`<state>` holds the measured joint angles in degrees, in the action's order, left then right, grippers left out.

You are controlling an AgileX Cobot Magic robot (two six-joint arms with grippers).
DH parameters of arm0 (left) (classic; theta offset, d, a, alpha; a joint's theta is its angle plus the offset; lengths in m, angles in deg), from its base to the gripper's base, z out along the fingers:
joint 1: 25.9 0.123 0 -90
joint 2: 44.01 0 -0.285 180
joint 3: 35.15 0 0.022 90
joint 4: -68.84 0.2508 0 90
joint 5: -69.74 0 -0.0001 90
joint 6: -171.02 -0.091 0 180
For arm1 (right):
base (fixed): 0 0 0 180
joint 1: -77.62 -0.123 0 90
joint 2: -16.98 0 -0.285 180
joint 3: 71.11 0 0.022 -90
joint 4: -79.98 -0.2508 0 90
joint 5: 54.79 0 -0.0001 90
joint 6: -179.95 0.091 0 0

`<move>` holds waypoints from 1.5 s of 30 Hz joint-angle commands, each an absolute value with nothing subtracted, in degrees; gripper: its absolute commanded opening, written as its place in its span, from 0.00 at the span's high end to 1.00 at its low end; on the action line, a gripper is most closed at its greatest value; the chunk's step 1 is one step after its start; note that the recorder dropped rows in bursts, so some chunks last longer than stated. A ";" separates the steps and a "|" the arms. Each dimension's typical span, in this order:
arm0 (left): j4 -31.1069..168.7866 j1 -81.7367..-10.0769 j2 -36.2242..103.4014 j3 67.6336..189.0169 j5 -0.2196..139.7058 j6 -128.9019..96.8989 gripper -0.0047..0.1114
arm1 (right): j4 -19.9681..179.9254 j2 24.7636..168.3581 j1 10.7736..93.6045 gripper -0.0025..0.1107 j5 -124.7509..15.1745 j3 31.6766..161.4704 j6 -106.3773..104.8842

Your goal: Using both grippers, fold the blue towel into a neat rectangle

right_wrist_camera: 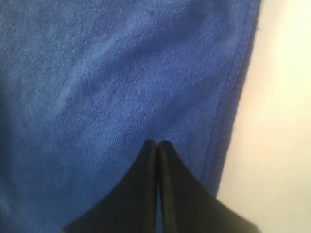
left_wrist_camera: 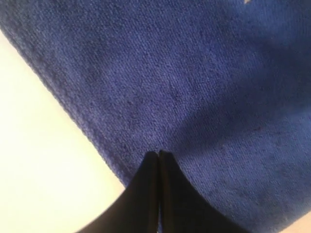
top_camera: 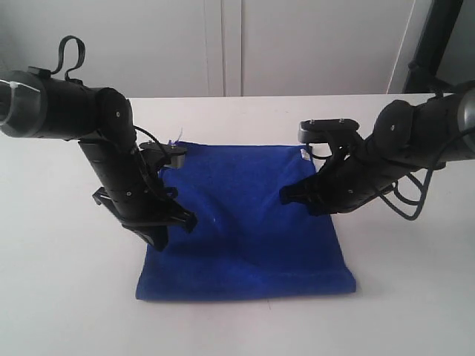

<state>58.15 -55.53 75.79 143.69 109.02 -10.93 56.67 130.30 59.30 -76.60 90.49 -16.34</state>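
The blue towel (top_camera: 252, 230) lies flat on the white table as a broad rectangle, with a small white tag (top_camera: 305, 154) at its far right corner. My left gripper (top_camera: 160, 239) points down over the towel's left edge, shut, with no cloth seen between its fingers. In the left wrist view its tips (left_wrist_camera: 159, 153) sit just inside the towel's hemmed border (left_wrist_camera: 73, 107). My right gripper (top_camera: 286, 196) reaches in from the right over the towel's right half, also shut. Its tips (right_wrist_camera: 158, 142) lie over the towel (right_wrist_camera: 97, 73) near its side edge, and nothing is seen pinched.
The white table (top_camera: 67, 297) spreads around the towel on every side. A pale wall with panel seams (top_camera: 223, 44) stands behind it. A dark post (top_camera: 434, 37) rises at the far right, and loose cables (top_camera: 408, 196) hang off the right arm.
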 commanded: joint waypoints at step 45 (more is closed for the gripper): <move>61.62 -55.89 77.82 143.05 112.96 -10.42 0.96 | 77.23 136.27 59.44 0.98 -75.73 90.40 -1.31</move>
<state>60.32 -55.84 77.55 143.55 110.19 -10.82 75.55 135.40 59.30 -73.46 90.85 -1.63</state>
